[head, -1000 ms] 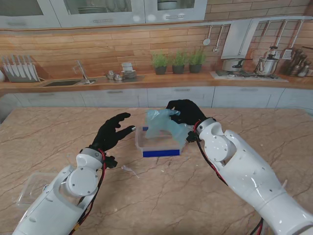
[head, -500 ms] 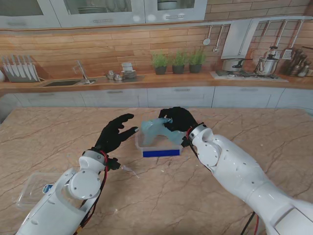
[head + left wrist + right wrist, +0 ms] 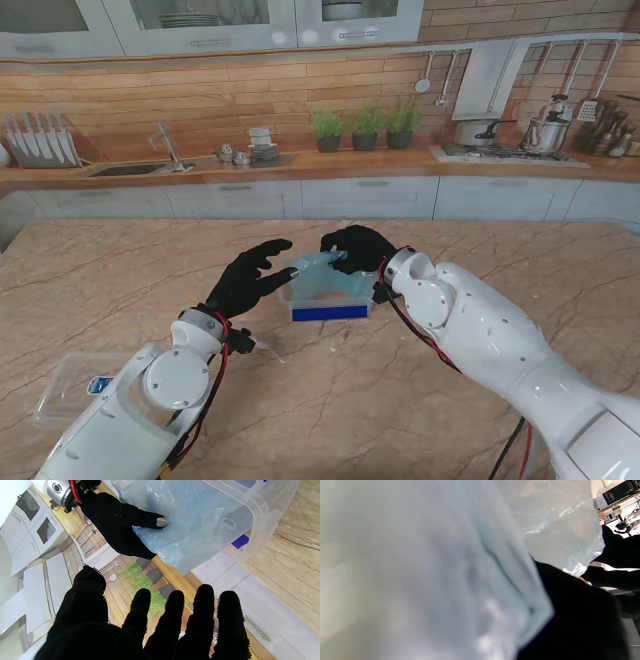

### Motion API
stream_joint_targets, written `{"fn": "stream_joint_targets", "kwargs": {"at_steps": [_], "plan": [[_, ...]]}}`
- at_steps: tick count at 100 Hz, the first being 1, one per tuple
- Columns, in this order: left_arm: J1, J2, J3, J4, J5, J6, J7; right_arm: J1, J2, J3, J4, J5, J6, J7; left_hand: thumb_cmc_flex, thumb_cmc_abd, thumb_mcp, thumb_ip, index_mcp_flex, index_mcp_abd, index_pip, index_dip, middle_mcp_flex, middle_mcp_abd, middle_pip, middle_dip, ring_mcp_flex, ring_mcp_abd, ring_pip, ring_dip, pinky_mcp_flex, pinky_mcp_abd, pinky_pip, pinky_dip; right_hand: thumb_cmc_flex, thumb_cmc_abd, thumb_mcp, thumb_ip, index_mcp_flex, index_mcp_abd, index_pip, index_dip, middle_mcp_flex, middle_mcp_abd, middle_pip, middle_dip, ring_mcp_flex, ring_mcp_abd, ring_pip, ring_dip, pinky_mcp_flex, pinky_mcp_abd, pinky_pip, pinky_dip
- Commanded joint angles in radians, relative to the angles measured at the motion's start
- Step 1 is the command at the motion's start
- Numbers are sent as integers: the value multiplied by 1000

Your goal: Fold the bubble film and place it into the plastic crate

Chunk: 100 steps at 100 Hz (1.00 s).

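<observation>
One film, one crate, two hands in play. Over the last second the right hand (image 3: 357,248) dropped from a raised hold to crate level, so the bubble film (image 3: 318,272) that was hanging bunched above the plastic crate (image 3: 330,311) now sits mostly inside it, part still poking over the left rim. The left hand (image 3: 250,283) moved in from the side and now sits just beside that rim, fingers spread, gripping nothing. My read: fold is done, placement is nearly done, what's left is release and maybe a tuck of the overhanging edge. Left wrist view shows the right hand (image 3: 120,525) with a finger pressed into the film (image 3: 190,522) inside the clear crate wall (image 3: 260,507); the left fingers (image 3: 203,610) are apart and short of the film. Right wrist view is mostly filled by blurred film (image 3: 432,575), fingers closed against it, so I'd call that hand clamped on the film. Also one clear lid-like tray (image 3: 68,382) at the near-left table edge, well apart, not involved.
</observation>
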Motion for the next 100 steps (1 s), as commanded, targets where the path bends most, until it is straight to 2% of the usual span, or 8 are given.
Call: {"fn": "stream_joint_targets", "kwargs": {"at_steps": [1,33,48,71,100], "plan": [[12,-2,6,-10,0,-13,-1,21,-6,-9,0,10,13,12,32,36,-23,25,12,-16,-21,9,11,-3,-17,1,11,0,-10,-5,-2,11,7,-6,-7,44,-10,15,-19,-20,21,-11,-18,19,27,4,10,3,56,23,-24,-7,2,20],[5,3,32,-10,-17,-26,-35,94,-28,-84,73,141,80,168,30,37,-22,24,8,-21,-23,9,9,-8,-19,1,9,-6,-14,-6,-1,11,5,-6,10,65,-33,7,-32,-20,5,-5,-43,17,14,8,-44,16,42,18,-70,-4,-20,31],[-4,2,48,-3,-38,-34,-45,125,-41,-121,120,177,95,217,32,37,-19,25,6,-20,-20,12,9,-6,-16,3,12,-9,-11,-4,2,6,4,-8,14,72,-38,2,-33,-28,4,4,-49,12,9,15,-62,18,38,19,-82,-4,-29,37],[-24,-2,85,11,-45,-21,-48,157,-79,-165,212,215,87,227,28,35,-13,25,4,-23,-8,17,11,-14,-5,9,32,0,49,36,33,6,100,42,15,73,-45,1,-35,-32,1,14,-49,3,-1,20,-77,18,27,18,-93,-4,-39,42],[-91,-29,144,90,-96,2,-17,188,-128,-209,322,224,45,202,30,46,5,25,3,-25,16,23,10,-79,0,3,78,15,141,101,76,8,242,125,-11,60,-64,-2,-41,-35,-1,18,-50,-4,-9,23,-83,15,20,19,-100,0,-50,47]]}}
